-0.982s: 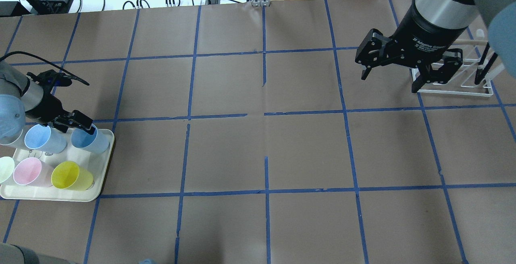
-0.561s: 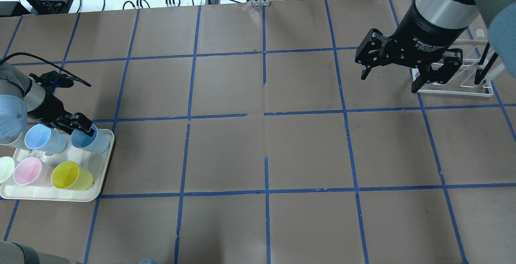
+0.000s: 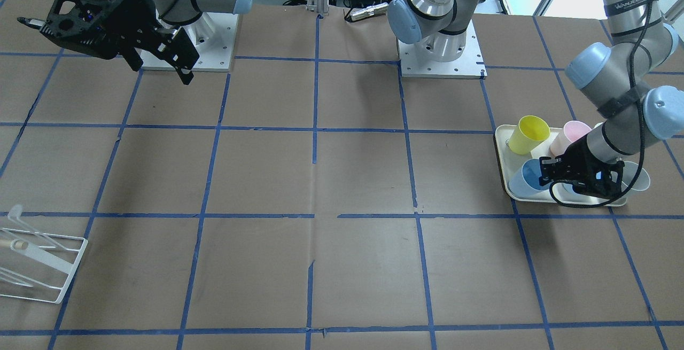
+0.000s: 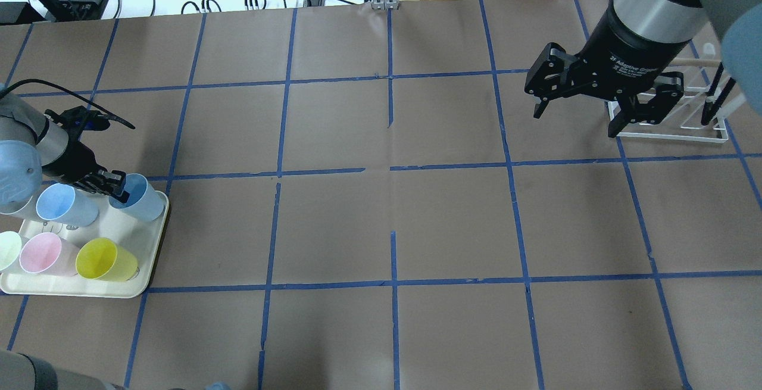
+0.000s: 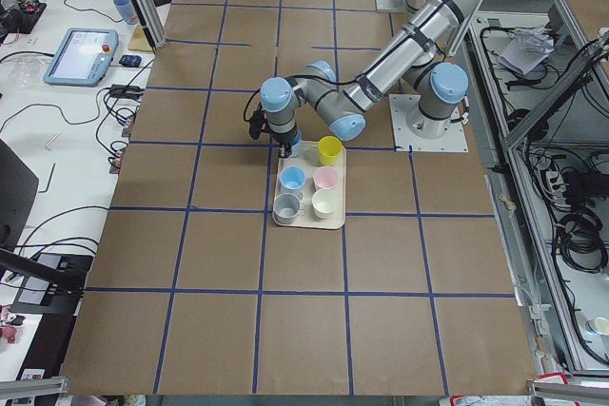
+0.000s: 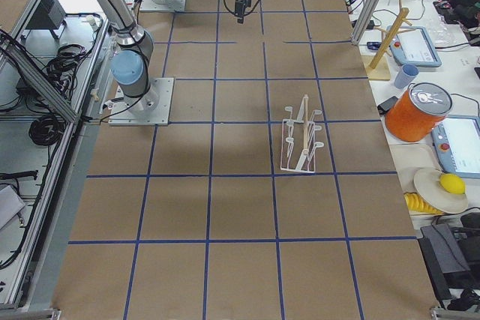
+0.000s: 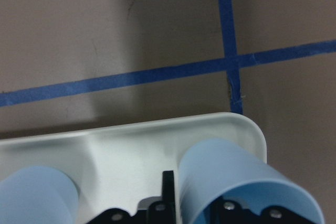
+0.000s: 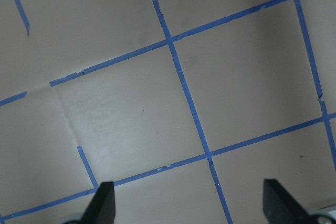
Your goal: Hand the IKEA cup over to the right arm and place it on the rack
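Note:
The IKEA cup [image 4: 141, 199] is light blue and stands at the far right corner of the cream tray [image 4: 89, 292]. My left gripper [image 4: 113, 180] is shut on the cup's rim, one finger inside and one outside, as the left wrist view [image 7: 241, 182] shows. The cup leans slightly. A second, alike blue cup [image 4: 65, 205] stands beside it. My right gripper [image 4: 575, 123] is open and empty, hovering above the table just left of the white wire rack [image 4: 673, 135]. The rack holds no cups.
A yellow cup [image 4: 107, 259], a pink cup [image 4: 43, 254] and a pale green cup [image 4: 7, 250] share the tray. The brown table with blue tape lines [image 4: 393, 199] lies between tray and rack. Cables and devices lie beyond the far edge.
My left gripper's fingers have closed on the blue cup's rim, and the cup has shifted a little toward the far tray edge. The right arm has not moved.

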